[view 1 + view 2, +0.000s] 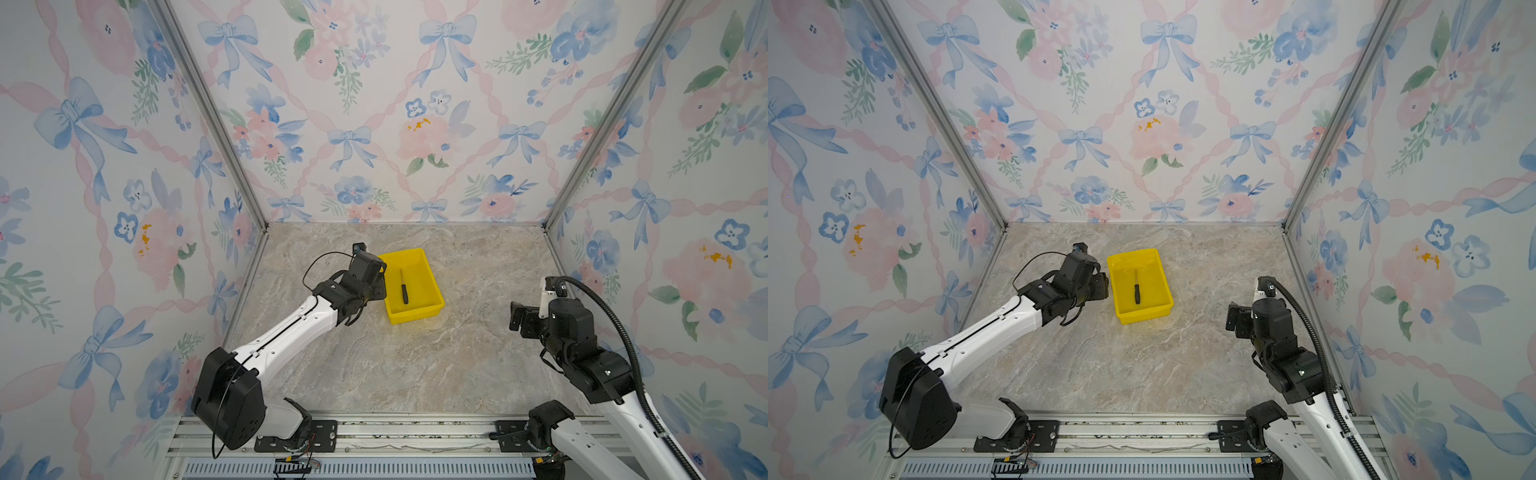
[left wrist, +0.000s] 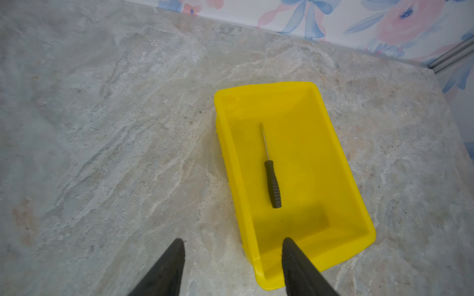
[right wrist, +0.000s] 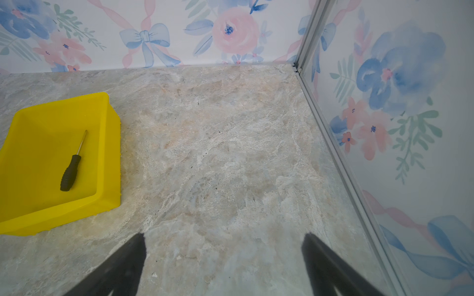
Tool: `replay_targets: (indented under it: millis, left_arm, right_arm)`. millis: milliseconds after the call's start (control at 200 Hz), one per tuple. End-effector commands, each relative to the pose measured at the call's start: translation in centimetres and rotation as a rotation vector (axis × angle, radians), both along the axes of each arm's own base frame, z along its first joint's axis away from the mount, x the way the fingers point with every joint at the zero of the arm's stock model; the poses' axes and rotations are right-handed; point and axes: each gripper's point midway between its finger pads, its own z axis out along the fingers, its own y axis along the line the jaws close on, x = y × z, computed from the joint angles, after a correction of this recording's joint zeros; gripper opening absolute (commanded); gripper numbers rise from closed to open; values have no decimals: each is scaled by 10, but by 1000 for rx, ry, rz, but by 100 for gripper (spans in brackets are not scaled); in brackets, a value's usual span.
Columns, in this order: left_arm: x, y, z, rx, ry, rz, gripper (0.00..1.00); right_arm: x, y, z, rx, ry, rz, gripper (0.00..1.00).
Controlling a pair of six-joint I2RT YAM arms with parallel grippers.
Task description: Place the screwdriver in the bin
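The screwdriver (image 1: 403, 286) (image 1: 1136, 287), black-handled with a thin shaft, lies flat on the floor of the yellow bin (image 1: 415, 318) (image 1: 1144, 318), shaft toward the back wall. My left gripper (image 1: 377, 286) (image 2: 233, 240) hovers at the bin's left side, open and holding nothing. In the left wrist view one finger is over the bin's (image 2: 228, 153) near corner and its partner over bare table, with the screwdriver (image 2: 272, 176) ahead. My right gripper (image 1: 517, 318) (image 3: 225, 234) stands open and empty near the right wall, well off from the bin (image 3: 110, 153) and screwdriver (image 3: 73, 166).
The marble-patterned table (image 1: 415, 365) is boxed in by floral walls on the left, back (image 1: 374, 124) and right. An aluminium rail (image 1: 415, 436) with both arm bases runs along the front edge.
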Motion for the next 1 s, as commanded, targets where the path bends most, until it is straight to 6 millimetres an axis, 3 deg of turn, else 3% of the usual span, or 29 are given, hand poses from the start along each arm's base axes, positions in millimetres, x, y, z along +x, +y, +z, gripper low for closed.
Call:
replay_targets:
  millis: [0, 140, 160, 380, 635, 800, 995]
  left_arm:
    - [-3, 39, 2, -8, -74, 39, 68]
    - [-14, 92, -10, -18, -118, 116, 94]
    - [-19, 99, -21, -10, -109, 125, 97]
    - [-43, 158, -44, 96, -159, 292, 98]
    - [-59, 192, -54, 241, -258, 409, 98]
    - [-55, 182, -57, 295, -316, 292, 98]
    - [-59, 184, -68, 319, -412, 278, 98]
  right_arm:
    - [1, -21, -13, -36, 8, -120, 97]
    - [3, -45, -27, -69, -33, -269, 97]
    - [4, -46, -30, -64, -43, -276, 97]
    - [10, -48, -67, -114, -62, -231, 97]
    - [21, -59, -101, -201, -10, -220, 97]
    - [25, -62, -114, -143, -61, -238, 97]
    - [40, -62, -113, -128, -90, -256, 97]
